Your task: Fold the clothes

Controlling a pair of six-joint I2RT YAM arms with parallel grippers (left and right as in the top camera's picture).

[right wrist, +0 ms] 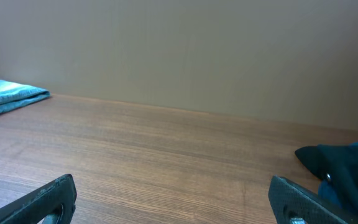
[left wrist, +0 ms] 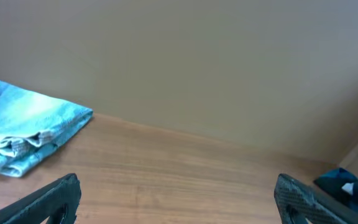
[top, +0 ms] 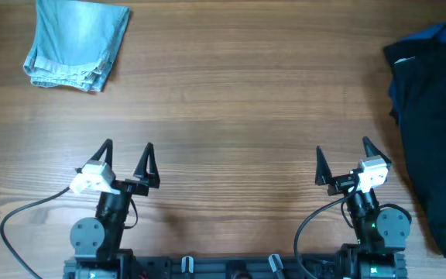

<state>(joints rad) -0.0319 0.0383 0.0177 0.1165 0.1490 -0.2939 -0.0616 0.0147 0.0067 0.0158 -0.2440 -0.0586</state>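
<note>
A light blue faded denim garment [top: 76, 43] lies folded into a compact stack at the table's far left corner. It also shows at the left in the left wrist view [left wrist: 27, 134] and as a sliver at the far left of the right wrist view [right wrist: 8, 98]. My left gripper [top: 127, 147] is open and empty near the front edge, well short of the denim; its fingers frame bare wood in the left wrist view [left wrist: 178, 190]. My right gripper [top: 341, 147] is open and empty at the front right, its fingertips wide apart in the right wrist view [right wrist: 171, 190].
A pile of dark navy clothing [top: 432, 124] covers the table's right side, next to my right arm. It shows in the right wrist view [right wrist: 344, 168] and at the edge of the left wrist view [left wrist: 350, 185]. The wooden table [top: 231, 101] runs between the two garments.
</note>
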